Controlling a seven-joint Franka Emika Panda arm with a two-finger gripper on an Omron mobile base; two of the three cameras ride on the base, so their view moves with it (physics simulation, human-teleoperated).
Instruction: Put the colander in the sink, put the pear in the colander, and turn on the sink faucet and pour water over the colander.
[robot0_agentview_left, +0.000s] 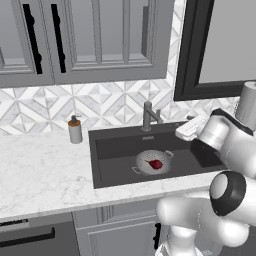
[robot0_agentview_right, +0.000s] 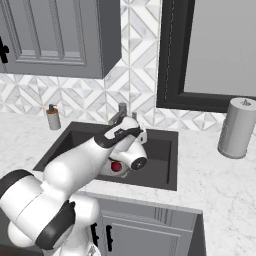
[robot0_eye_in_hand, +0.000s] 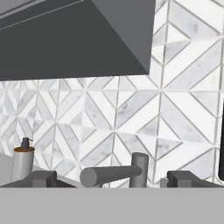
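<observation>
The colander (robot0_agentview_left: 152, 162) sits down in the dark sink (robot0_agentview_left: 112, 150), about in the middle of the basin floor, and there's the dark red pear (robot0_agentview_left: 156, 164) resting inside it, so the fruit is home. From the right base view the pear (robot0_agentview_right: 116, 166) peeks out just beneath the robot's wrist, with the arm stretched across the basin (robot0_agentview_right: 165, 150). The gripper (robot0_eye_in_hand: 112, 178) is up at faucet height, jaws spread wide and holding nothing, one fingertip (robot0_eye_in_hand: 41, 178) on either side of the sink faucet (robot0_eye_in_hand: 118, 174), whose spout points straight back at the hand camera. In the left base view the faucet (robot0_agentview_left: 149, 116) stands upright at the back edge of the sink, with the white hand just to its right. The soap pump bottle (robot0_agentview_left: 75, 130) stands on the marble counter (robot0_agentview_left: 45, 170) left of the basin, and a grey paper towel roll (robot0_agentview_right: 237, 128) stands on the counter well to the right.
</observation>
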